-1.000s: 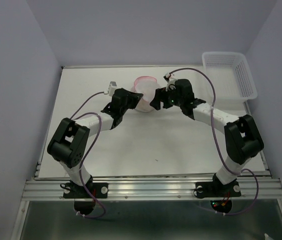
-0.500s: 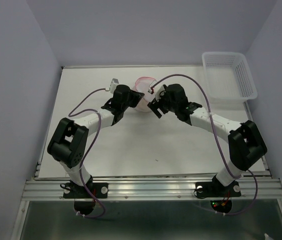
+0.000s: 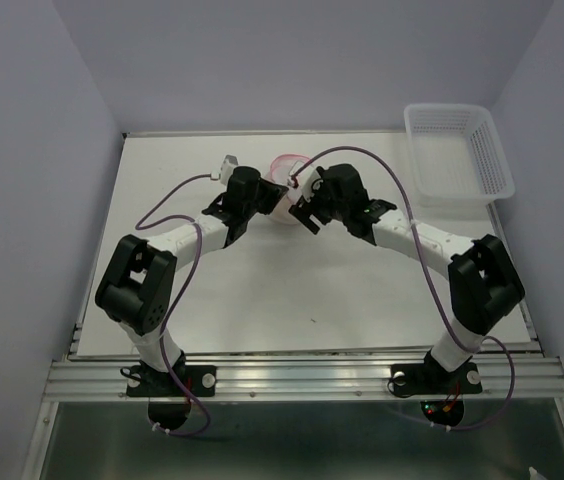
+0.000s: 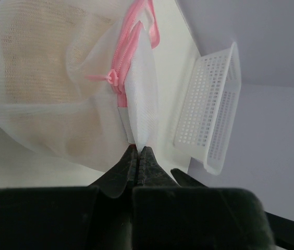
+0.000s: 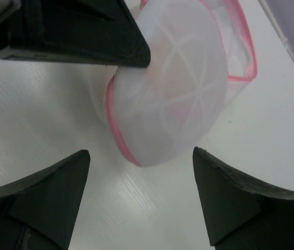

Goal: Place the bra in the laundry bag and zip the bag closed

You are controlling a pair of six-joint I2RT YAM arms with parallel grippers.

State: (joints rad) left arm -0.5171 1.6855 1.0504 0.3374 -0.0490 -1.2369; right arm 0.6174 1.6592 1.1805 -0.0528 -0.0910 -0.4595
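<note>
The bra (image 4: 37, 67) lies inside the laundry bag (image 4: 84, 130), just ahead of both pincers. The left pincer (image 4: 138, 151) is clamped on the bag's mesh edge, while the right pincer (image 5: 141, 151) gapes wide and empty. This looks like the zipping stage: next, the right must pinch the pink zipper pull (image 4: 110, 79).

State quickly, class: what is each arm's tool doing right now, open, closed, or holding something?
Left tool: closed, pinching the mesh edge of the laundry bag.
Right tool: open, holding nothing.
</note>
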